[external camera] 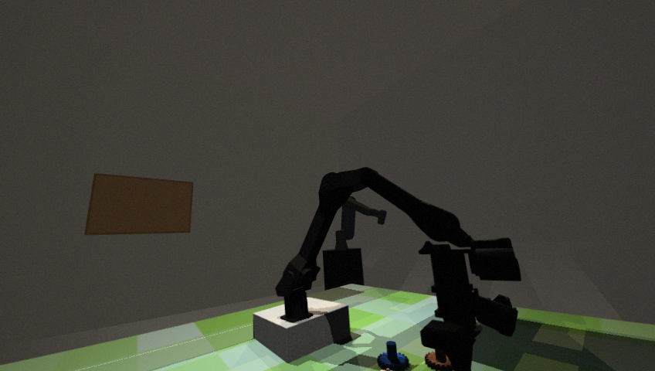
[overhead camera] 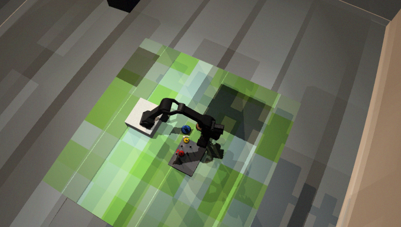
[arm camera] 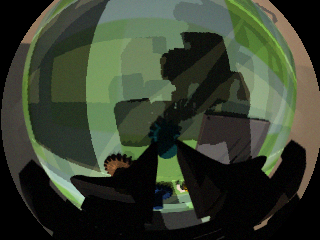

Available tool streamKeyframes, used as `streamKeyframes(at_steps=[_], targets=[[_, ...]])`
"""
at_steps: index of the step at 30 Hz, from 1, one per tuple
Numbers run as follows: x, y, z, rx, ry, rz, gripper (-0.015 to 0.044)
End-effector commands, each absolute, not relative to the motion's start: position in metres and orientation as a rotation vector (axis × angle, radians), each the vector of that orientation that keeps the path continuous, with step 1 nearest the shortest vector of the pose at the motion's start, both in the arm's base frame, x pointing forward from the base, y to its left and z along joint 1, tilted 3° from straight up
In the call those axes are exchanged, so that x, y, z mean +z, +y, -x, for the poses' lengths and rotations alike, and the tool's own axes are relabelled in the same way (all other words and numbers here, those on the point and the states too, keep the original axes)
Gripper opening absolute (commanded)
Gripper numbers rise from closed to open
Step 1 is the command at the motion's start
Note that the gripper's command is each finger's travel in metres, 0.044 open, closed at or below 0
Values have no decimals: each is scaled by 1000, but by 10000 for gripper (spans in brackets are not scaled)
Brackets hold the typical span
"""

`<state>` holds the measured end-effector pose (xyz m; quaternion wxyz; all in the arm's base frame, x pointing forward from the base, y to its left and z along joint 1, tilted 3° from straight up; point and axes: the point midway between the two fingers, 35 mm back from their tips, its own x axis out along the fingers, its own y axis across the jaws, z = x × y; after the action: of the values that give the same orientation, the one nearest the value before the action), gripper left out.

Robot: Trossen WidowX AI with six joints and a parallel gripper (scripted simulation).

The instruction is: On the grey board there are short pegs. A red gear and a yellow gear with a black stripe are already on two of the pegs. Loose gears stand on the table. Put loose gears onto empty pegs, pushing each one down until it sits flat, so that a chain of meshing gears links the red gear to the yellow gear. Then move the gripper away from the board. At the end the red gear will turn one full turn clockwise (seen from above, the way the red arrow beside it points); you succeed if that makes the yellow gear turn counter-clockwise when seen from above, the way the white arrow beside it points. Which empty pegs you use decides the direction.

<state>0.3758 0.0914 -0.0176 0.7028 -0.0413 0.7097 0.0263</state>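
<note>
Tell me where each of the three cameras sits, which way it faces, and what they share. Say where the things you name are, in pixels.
Top: high overhead, looking down at the grey board (overhead camera: 194,168); whole black arm (overhead camera: 194,112) (external camera: 399,197) visible.
Exterior: low beside the table, looking across it toward a grey wall (external camera: 229,91); the arm shows in profile.
Wrist: on the arm, looking past the black gripper fingers at the teal gear (arm camera: 164,134).
Top and exterior share the blue gear (overhead camera: 186,129) (external camera: 392,361).

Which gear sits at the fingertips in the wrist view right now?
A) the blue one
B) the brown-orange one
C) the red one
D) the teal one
D: the teal gear shows right at the tips of the nearly closed jaws, while the blue gear and brown-orange gear lie away from them.
</note>
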Motion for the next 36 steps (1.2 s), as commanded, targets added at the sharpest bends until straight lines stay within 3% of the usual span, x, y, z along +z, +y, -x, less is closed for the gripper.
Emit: streamKeyframes(at_steps=[1, 3, 36], targets=[[-18, 92, -376, 59, 1579, 87, 26], [-18, 92, -376, 59, 1579, 87, 0], [57, 93, -390, 59, 1577, 87, 0]])
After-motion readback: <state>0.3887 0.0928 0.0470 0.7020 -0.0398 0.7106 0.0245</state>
